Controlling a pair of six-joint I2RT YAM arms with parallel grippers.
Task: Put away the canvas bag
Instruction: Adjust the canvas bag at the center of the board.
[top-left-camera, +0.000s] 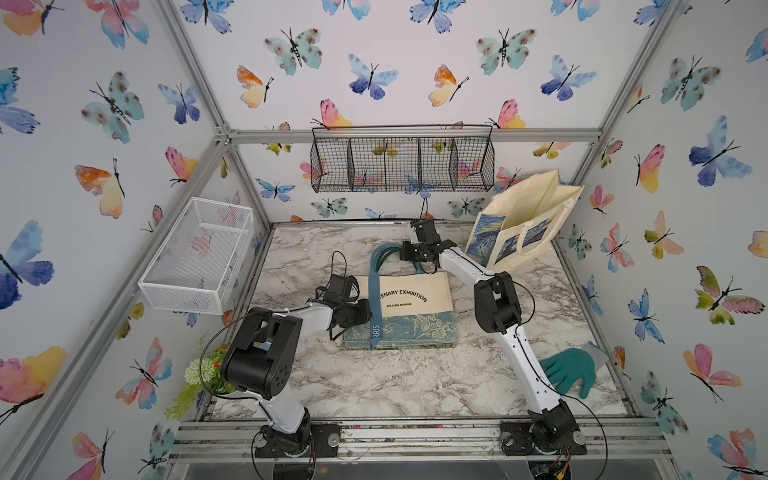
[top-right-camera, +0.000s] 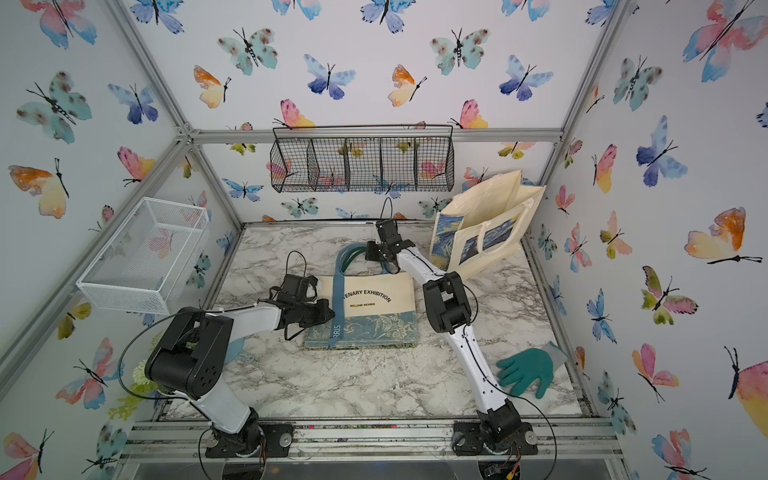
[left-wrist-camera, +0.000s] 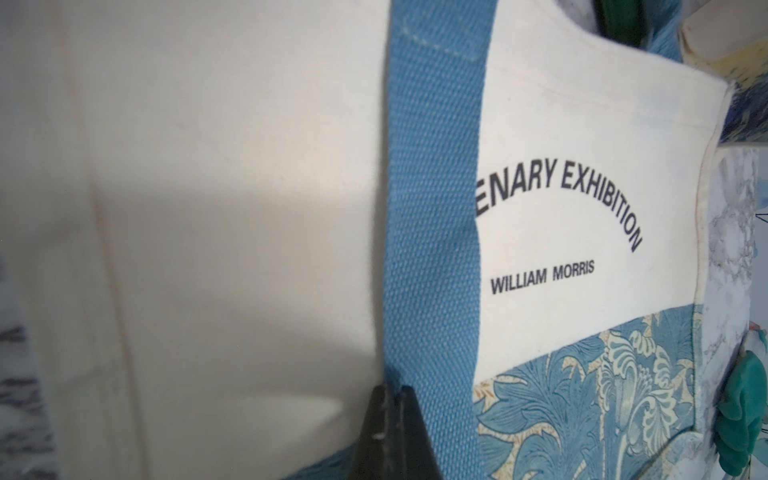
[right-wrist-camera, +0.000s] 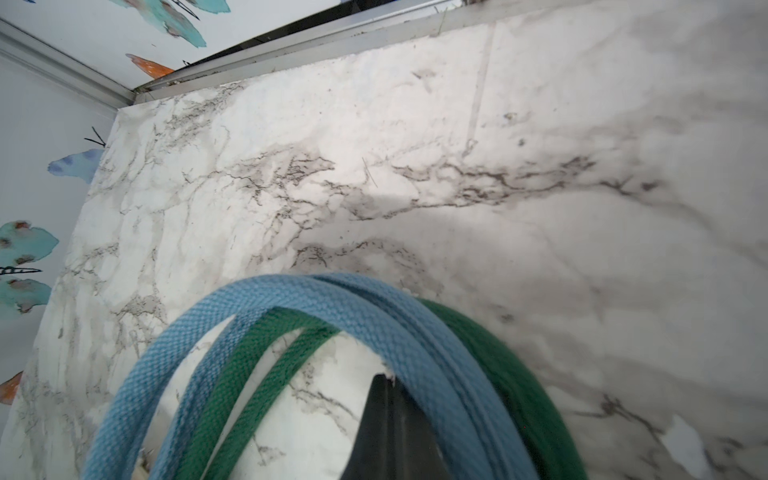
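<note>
The canvas bag (top-left-camera: 409, 307) (top-right-camera: 370, 307) lies flat mid-table: cream cloth, black "EXHIBITION / WILLIAM MORRIS" print, blue floral bottom band and a blue strap (left-wrist-camera: 432, 208). Its blue and green handles (top-left-camera: 384, 253) (right-wrist-camera: 332, 303) loop toward the back wall. My left gripper (top-left-camera: 368, 313) (top-right-camera: 330, 313) is shut at the bag's left side, tips (left-wrist-camera: 392, 388) against the blue strap's edge. My right gripper (top-left-camera: 403, 251) (top-right-camera: 368, 251) is shut at the handles, its tips (right-wrist-camera: 388, 378) touching the blue loop's inner edge. The strap's edge is pinched between the left pair of jaws.
An open cream tote with a blue painting print (top-left-camera: 528, 220) leans in the back right corner. A black wire basket (top-left-camera: 403, 164) hangs on the back wall, a white mesh basket (top-left-camera: 199, 253) on the left wall. A green glove (top-left-camera: 569, 370) lies front right, a plant (top-left-camera: 203, 374) front left.
</note>
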